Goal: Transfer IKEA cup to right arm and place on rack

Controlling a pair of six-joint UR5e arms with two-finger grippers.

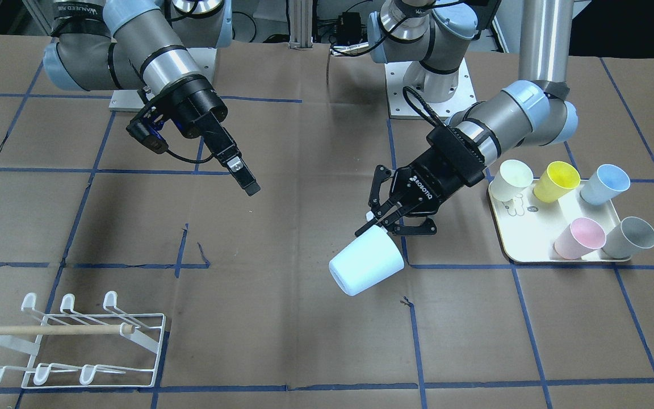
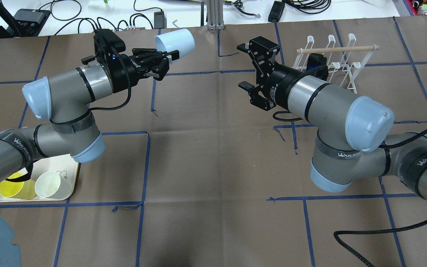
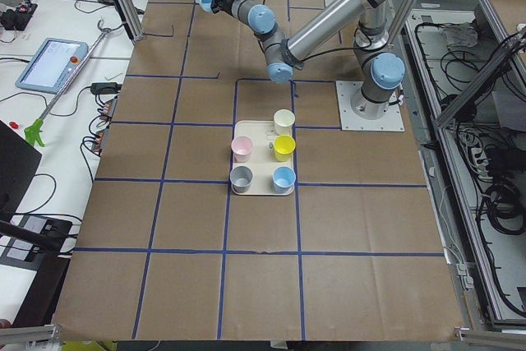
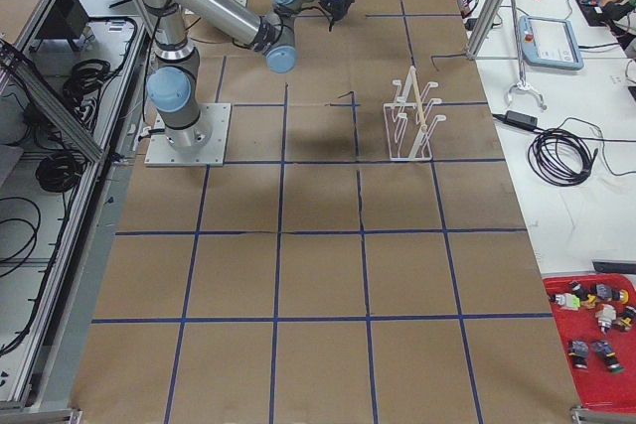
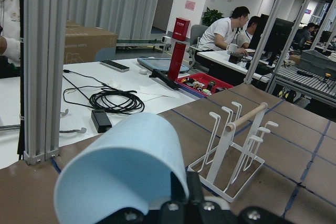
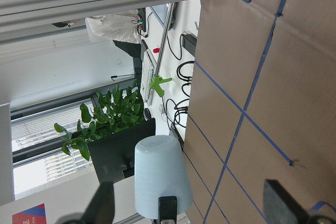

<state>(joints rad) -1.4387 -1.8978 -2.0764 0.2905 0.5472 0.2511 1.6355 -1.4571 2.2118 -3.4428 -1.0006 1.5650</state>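
My left gripper [image 2: 169,56] is shut on the rim of a pale blue cup [image 2: 175,43] and holds it on its side above the table, base pointing away from the wrist. The cup also shows in the front view [image 1: 367,264], under the left gripper [image 1: 373,223], and fills the lower left part of the left wrist view [image 5: 121,174]. My right gripper [image 2: 245,67] is open and empty, a wide gap to the right of the cup, not touching it. The right wrist view shows the cup [image 6: 160,174] ahead. The white wire rack [image 2: 332,61] stands in front of the right arm, also in the front view [image 1: 77,341].
A cream tray [image 1: 531,253] on my left side holds several cups: cream [image 1: 514,177], yellow [image 1: 557,180], blue [image 1: 605,184], pink [image 1: 579,237], grey [image 1: 629,237]. Brown paper with blue tape lines covers the table. A black cable [image 2: 384,230] lies near the right arm's base.
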